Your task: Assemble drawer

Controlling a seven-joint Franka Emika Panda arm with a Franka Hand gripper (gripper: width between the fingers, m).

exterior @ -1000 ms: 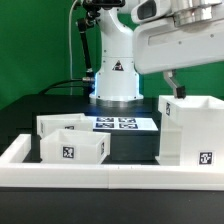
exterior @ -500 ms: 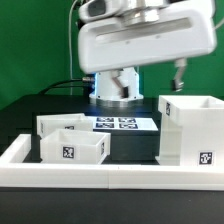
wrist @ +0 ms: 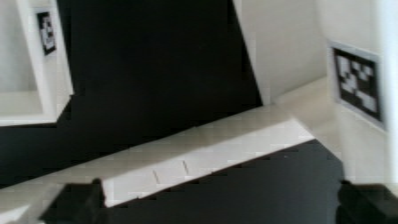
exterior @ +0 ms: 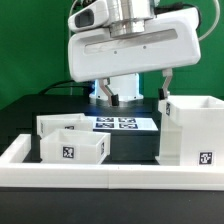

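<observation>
The drawer lies in parts on the black table. Its tall white casing (exterior: 190,130) stands at the exterior view's right. Two smaller white tray boxes (exterior: 62,124) (exterior: 70,148) sit at the left, each with a square tag. My gripper (exterior: 134,90) hangs open above the middle of the table, between trays and casing, touching none of them. In the wrist view the fingertips (wrist: 75,200) stand wide apart over dark table, with nothing between them. A tray box (wrist: 27,60) and the casing (wrist: 356,80) show at the two sides of that view.
The marker board (exterior: 118,123) lies flat behind the parts, in front of the robot base. A long low white border wall (exterior: 110,175) runs along the front and the left; it crosses the wrist view diagonally as the wall (wrist: 214,155).
The arm has swung toward the exterior view's left, bringing the hand from the upper right to above the table's middle. The gripper stayed open. No part moved.
</observation>
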